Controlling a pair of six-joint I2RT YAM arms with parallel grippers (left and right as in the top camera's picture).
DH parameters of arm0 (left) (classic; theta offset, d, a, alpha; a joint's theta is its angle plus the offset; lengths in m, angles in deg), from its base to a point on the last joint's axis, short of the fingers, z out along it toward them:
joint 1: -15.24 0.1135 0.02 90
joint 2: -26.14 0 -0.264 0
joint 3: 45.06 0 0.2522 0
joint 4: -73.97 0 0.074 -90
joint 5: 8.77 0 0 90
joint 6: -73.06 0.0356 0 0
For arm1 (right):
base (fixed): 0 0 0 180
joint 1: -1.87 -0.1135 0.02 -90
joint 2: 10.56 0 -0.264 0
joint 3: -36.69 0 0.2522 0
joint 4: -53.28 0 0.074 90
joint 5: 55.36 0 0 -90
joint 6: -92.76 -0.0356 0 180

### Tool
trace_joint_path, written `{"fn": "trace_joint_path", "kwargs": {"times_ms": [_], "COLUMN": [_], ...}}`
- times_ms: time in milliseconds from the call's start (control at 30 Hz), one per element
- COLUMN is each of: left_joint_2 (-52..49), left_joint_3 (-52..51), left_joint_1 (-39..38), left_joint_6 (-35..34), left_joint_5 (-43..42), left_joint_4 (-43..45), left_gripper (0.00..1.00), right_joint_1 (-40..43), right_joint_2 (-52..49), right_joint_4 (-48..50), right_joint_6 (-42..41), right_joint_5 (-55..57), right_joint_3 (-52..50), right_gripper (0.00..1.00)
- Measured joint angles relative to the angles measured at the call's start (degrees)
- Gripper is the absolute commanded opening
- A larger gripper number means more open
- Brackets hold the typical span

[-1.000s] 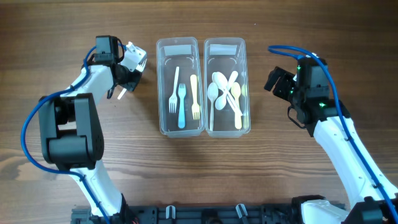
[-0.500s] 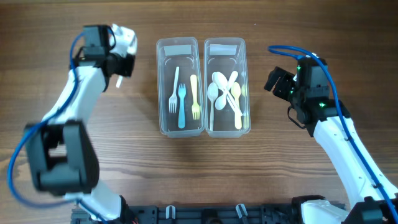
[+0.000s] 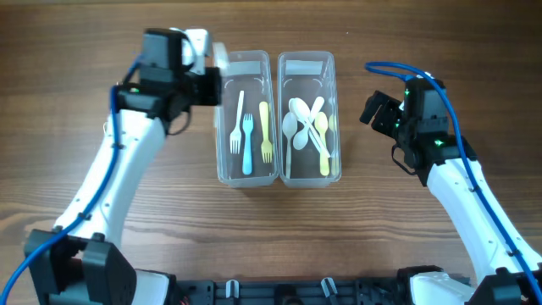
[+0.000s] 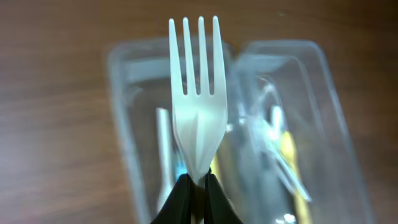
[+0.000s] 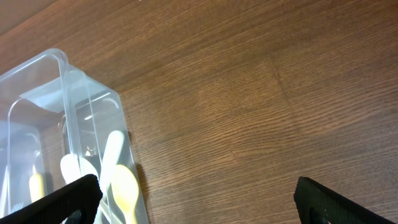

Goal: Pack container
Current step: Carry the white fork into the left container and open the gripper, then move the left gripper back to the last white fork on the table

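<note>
Left fingers (image 4: 176, 204) pinched shut on white fork (image 4: 198, 118) handle, tines forward, above the end of the box (image 3: 217, 127) holding forks (image 3: 247, 144). Should align it lengthwise and go low before release. Right fingers (image 5: 71, 198) wide apart, empty, over desk (image 5: 249, 93).

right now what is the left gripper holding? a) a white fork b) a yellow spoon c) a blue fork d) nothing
a: in the left wrist view the left gripper is shut on the handle of a white fork.
</note>
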Motion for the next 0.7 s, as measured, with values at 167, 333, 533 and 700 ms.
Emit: {"fn": "trace_joint_path", "kwargs": {"times_ms": [167,333,533,700], "left_joint_2": [-0.4,-1.8,-2.1,-2.1], "left_joint_3": [0.0,0.0,0.0,0.0], "left_joint_1": [-5.2,-9.3,-10.3,-10.2], "left_joint_6": [-4.5,-6.4,-7.3,-7.6], "left_joint_5": [1.0,4.7,6.8,9.8], "left_joint_4": [-1.6,-2.5,-2.5,-1.5], "left_gripper": [0.04,0.22,0.49,0.71], "right_joint_1": [0.0,0.0,0.0,0.0], "right_joint_2": [0.0,0.0,0.0,0.0], "right_joint_4": [0.0,0.0,0.0,0.0], "right_joint_6": [0.0,0.0,0.0,0.0], "right_joint_5": [0.0,0.0,0.0,0.0], "right_joint_3": [0.0,0.0,0.0,0.0], "right_gripper": [1.00,1.00,1.00,1.00]}}
